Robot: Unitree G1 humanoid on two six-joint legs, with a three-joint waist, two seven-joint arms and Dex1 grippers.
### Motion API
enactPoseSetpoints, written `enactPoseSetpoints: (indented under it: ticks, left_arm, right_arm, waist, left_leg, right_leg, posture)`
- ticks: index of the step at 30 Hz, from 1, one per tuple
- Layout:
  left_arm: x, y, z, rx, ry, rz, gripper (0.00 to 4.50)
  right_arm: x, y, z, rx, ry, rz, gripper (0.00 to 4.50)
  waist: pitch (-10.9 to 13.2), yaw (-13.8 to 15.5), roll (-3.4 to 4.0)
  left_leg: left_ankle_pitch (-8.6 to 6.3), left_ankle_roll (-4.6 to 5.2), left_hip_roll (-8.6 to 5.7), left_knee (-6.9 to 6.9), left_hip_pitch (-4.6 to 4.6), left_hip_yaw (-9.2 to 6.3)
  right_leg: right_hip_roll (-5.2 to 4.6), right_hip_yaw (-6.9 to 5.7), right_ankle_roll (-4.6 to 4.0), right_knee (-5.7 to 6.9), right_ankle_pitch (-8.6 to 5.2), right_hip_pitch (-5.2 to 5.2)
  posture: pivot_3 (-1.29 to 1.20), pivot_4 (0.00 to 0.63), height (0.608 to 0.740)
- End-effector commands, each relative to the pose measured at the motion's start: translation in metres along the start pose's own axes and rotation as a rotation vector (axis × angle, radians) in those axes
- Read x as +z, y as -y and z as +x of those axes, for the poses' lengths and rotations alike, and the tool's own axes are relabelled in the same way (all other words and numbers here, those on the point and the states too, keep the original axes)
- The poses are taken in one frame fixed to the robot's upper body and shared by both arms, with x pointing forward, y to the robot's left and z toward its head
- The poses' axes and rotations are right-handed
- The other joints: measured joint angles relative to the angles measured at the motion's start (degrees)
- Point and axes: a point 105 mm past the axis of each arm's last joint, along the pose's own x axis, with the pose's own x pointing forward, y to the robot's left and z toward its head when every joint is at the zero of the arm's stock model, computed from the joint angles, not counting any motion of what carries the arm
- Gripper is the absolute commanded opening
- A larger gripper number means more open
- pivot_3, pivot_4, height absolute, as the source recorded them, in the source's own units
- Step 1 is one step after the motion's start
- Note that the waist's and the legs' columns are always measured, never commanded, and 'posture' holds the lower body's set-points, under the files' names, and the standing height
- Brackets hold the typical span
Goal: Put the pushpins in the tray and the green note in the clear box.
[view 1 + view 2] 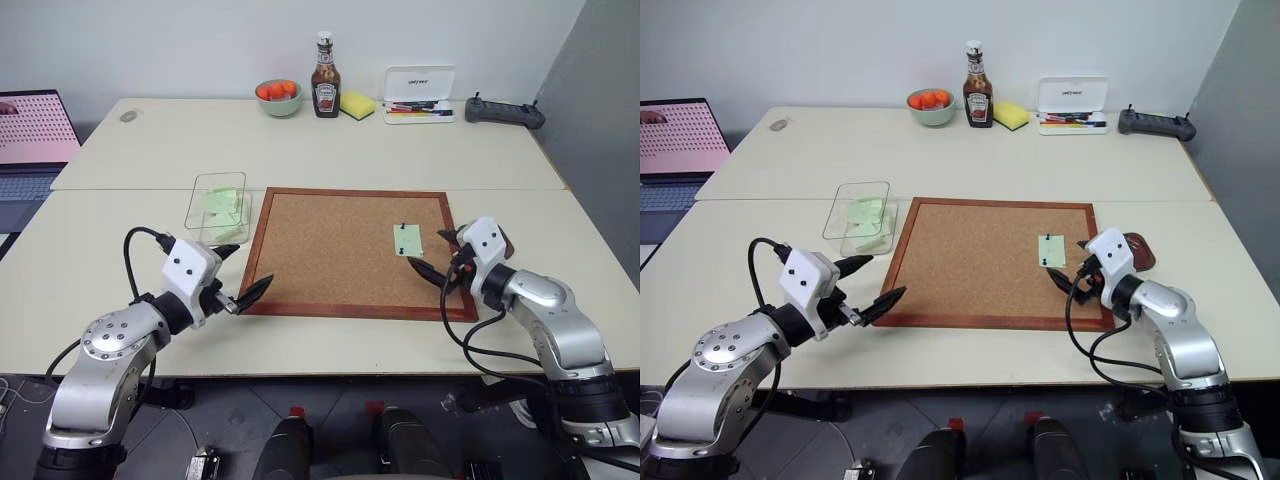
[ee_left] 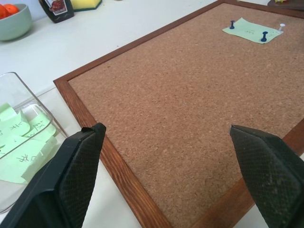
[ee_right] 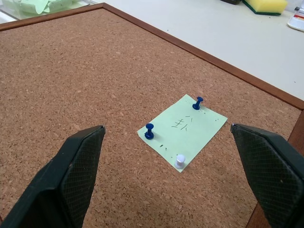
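One green note [image 3: 183, 127] pinned by three pushpins [image 3: 149, 131]: two blue, one white

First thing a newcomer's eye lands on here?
The big cork board lying flat mid-table, with one green note pinned near its right edge by two blue pushpins and a white one. Next, the two open grippers at the near corners: left gripper beside the clear box of green slips, right gripper by the note.
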Motion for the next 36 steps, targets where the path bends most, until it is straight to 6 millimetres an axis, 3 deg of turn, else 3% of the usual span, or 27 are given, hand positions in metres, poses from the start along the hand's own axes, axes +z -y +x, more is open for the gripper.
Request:
enactPoseSetpoints:
  ticks: [1,15,25,36]
  left_arm:
    - [0.016,0.001,0.0,-0.011,0.066,0.028,4.43]
    - [0.019,-0.005,0.006,-0.02,0.038,0.01,4.43]
    - [0.031,0.005,0.036,-0.12,0.059,0.006,4.43]
    - [0.041,0.038,0.074,-0.326,0.096,-0.037,2.5]
  right_arm:
    - [0.013,0.002,-0.004,-0.005,0.056,-0.02,4.5]
    - [0.012,-0.003,-0.006,0.014,0.059,-0.016,4.5]
    - [0.014,-0.005,-0.004,0.02,0.066,-0.012,4.5]
    - [0.019,-0.011,-0.001,0.021,0.087,0.01,4.5]
  waist:
    - [0.0,0.0,0.0]
    - [0.0,0.0,0.0]
    - [0.0,0.0,0.0]
    - [0.0,0.0,0.0]
  left_leg:
    - [0.0,0.0,0.0,0.0,0.0,0.0]
    - [0.0,0.0,0.0,0.0,0.0,0.0]
    - [0.0,0.0,-0.02,0.01,-0.02,0.01]
    - [0.0,0.0,-0.04,0.01,-0.04,-0.01]
  right_leg:
    - [0.0,0.0,0.0,0.0,0.0,0.0]
    - [0.0,0.0,0.02,0.0,0.01,0.0]
    - [0.01,0.0,0.27,-0.01,0.16,0.0]
    - [0.01,0.0,0.3,-0.01,0.18,0.0]
  posture:
    - [0.0,0.15,0.74]
    - [0.0,0.15,0.74]
    - [0.0,0.15,0.74]
    - [0.0,0.15,0.74]
